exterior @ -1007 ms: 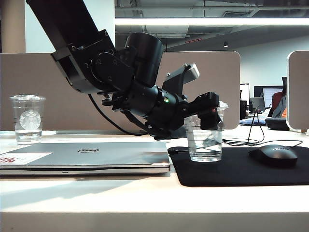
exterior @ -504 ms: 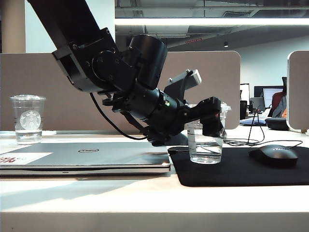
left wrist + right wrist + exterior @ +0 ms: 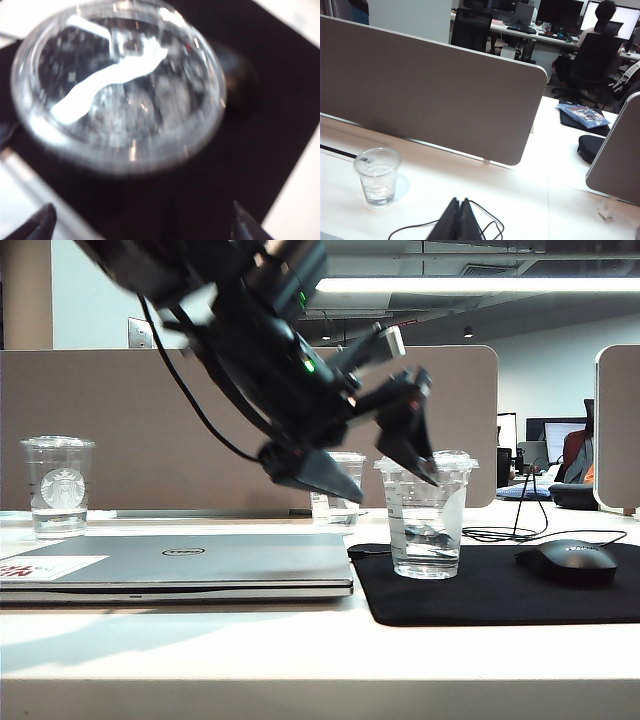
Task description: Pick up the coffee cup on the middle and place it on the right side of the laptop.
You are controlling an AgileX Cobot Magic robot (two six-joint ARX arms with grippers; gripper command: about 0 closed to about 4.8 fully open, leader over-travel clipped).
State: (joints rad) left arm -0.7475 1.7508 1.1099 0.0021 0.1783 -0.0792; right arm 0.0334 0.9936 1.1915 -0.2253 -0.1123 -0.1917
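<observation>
Exterior view: the coffee cup [image 3: 427,515] stands upright on a black mouse mat [image 3: 495,583], just right of the closed laptop [image 3: 175,565] on the worktop [image 3: 300,650]. The left pincer [image 3: 370,475], blurred, hangs tilted just above and left of the cup, its fingers apart and holding nothing. A Starbucks cup [image 3: 58,486] stands behind the laptop's left end; another clear cup [image 3: 338,490] stands farther back; a black mouse [image 3: 570,560] rests on the mat.

Left wrist view: the cup's clear lid [image 3: 117,82] is seen from above, blurred; two dark fingertips [image 3: 37,224] stand wide apart, clear of it.

Right wrist view: the right pincer [image 3: 459,220] has its fingers pressed together, empty, above the worktop near a clear cup [image 3: 377,176] and a grey partition [image 3: 430,95].
</observation>
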